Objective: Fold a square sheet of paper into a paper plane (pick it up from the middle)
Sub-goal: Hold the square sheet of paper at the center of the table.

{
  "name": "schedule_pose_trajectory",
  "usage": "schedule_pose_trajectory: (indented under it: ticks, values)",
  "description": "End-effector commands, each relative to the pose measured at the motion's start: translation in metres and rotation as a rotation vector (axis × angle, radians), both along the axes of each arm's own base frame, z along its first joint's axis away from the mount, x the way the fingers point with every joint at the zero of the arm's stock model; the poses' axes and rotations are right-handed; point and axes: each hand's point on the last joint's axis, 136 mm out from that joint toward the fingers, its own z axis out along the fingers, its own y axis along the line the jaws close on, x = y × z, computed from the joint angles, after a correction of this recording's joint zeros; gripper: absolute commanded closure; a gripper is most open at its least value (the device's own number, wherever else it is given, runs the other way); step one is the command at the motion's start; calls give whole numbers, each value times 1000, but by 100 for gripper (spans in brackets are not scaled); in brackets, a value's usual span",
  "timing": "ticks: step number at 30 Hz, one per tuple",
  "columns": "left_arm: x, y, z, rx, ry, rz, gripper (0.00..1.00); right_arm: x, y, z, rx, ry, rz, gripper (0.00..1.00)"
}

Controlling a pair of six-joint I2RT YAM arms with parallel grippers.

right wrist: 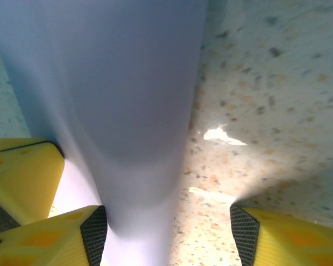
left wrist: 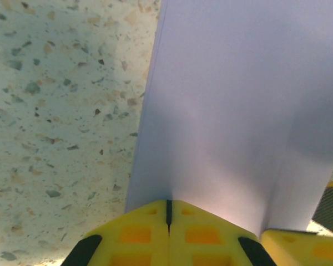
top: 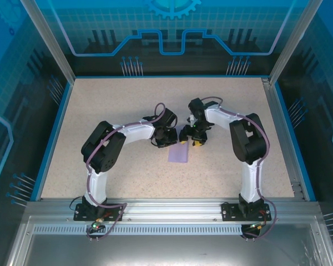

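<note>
While left gripper (left wrist: 168, 209) clamps it, paper (left wrist: 238, 111) juts forward.

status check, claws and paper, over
Left claw shut on the lavender paper sheet. Right claw open, sheet's edge in its gap. Claws crowded together near the sheet's middle.

The sheet of paper (top: 179, 153) is thin, smooth and matt, on a table (top: 127, 105) of speckled, stone-like composite with a slight sheen. At six o'clock runs a brushed metal rail (top: 172, 206). The right gripper (right wrist: 166, 227) has smooth yellow plastic fingers (right wrist: 50, 244) with finely gridded black pads (right wrist: 94, 235).
</note>
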Motion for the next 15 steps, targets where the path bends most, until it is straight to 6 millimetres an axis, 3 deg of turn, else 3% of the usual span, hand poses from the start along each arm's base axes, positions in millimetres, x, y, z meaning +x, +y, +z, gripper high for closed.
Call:
schedule_pose_trajectory:
  ticks: [1,3,5,8,15]
  values:
    - [-15,14,-31,86,63,-25,100,33,-11,34,172,-158,-110,37]
    - [-15,12,-30,79,61,-26,100,34,-8,47,267,-190,-133,44]
    - [-13,9,-29,70,54,-32,100,29,-3,51,310,-199,-124,73]
    - [-13,9,-30,71,60,-40,100,20,6,50,362,-203,-107,94]
    - [-14,9,-31,71,64,-41,100,8,29,58,557,-213,-83,100]
